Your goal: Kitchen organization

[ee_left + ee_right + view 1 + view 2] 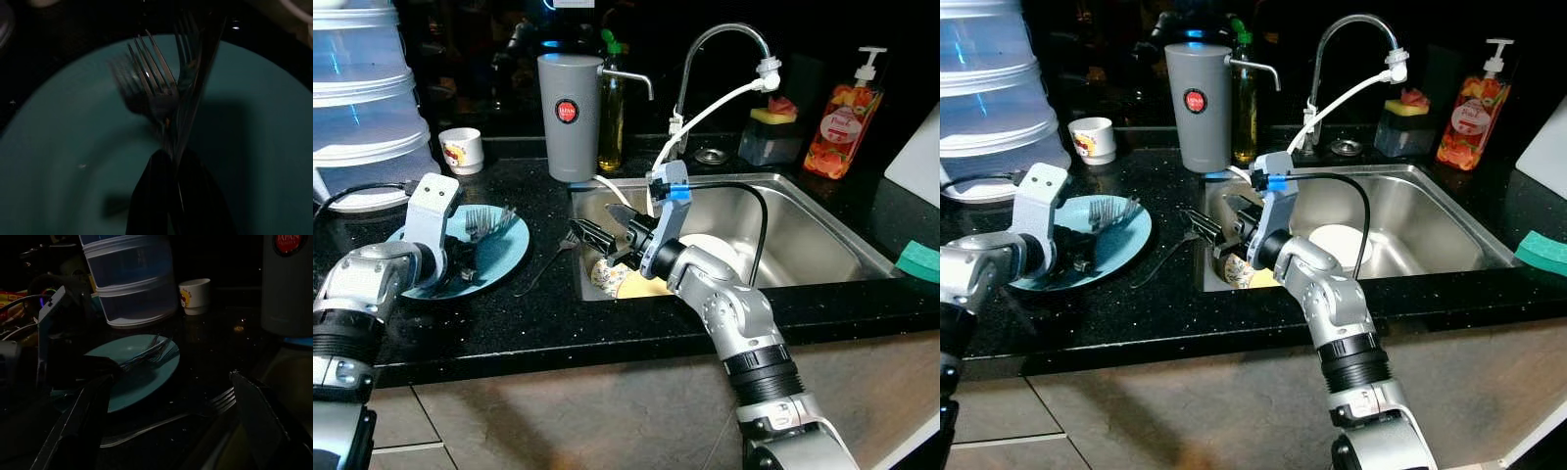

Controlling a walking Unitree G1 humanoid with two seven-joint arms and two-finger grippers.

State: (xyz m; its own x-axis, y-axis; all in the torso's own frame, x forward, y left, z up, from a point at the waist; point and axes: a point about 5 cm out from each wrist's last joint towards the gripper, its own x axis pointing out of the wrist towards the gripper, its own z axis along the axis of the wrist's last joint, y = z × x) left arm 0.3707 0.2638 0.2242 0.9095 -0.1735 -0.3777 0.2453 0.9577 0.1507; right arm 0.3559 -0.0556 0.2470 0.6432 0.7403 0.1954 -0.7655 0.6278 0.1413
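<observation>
A teal plate (504, 255) lies on the black counter at the left. Above it my left gripper (168, 161) is shut on the handles of a few forks (154, 88), whose tines rest over the plate. My right gripper (604, 228) stands open over the left rim of the steel sink (803, 245), fingers pointing left. A loose fork (548, 259) lies on the counter between plate and sink, just below and in front of the right gripper; it also appears between the fingers as the fork (195, 413) in the right wrist view.
A white plate (720, 250) and a patterned item (605, 276) lie in the sink. A grey jug (570, 117), oil bottle (612, 108), cup (462, 150) and stacked clear containers (357, 98) stand behind. A soap bottle (842, 117) and a green sponge (920, 259) are at the right.
</observation>
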